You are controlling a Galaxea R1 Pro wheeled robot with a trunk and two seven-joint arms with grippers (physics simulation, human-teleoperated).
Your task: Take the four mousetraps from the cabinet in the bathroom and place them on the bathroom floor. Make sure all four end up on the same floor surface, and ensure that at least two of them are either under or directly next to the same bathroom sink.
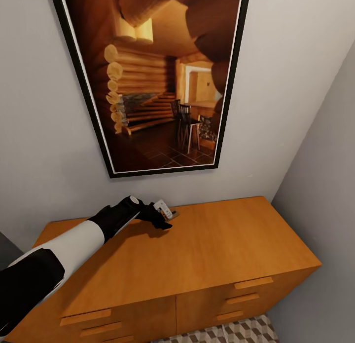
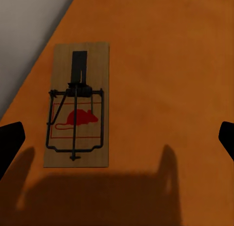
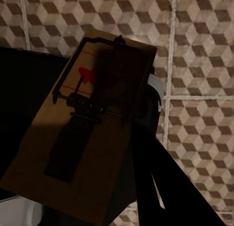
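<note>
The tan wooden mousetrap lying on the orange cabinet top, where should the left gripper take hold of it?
Come straight down on the tan wooden mousetrap and pinch its two long board edges. It lies flat on the orange cabinet top, and the open left gripper already spans wider than the board.

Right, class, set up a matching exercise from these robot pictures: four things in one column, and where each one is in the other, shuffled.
Things:
1. left gripper
2. picture
3. mousetrap
4. floor

Places:
A. hanging on the wall above the cabinet
B. lying flat on the cabinet top near the wall
C. cube-patterned tiles behind the mousetrap in the right wrist view
D. reaching over the cabinet top, open

Pairs: 1-D, 2-A, 3-B, 4-C
</note>
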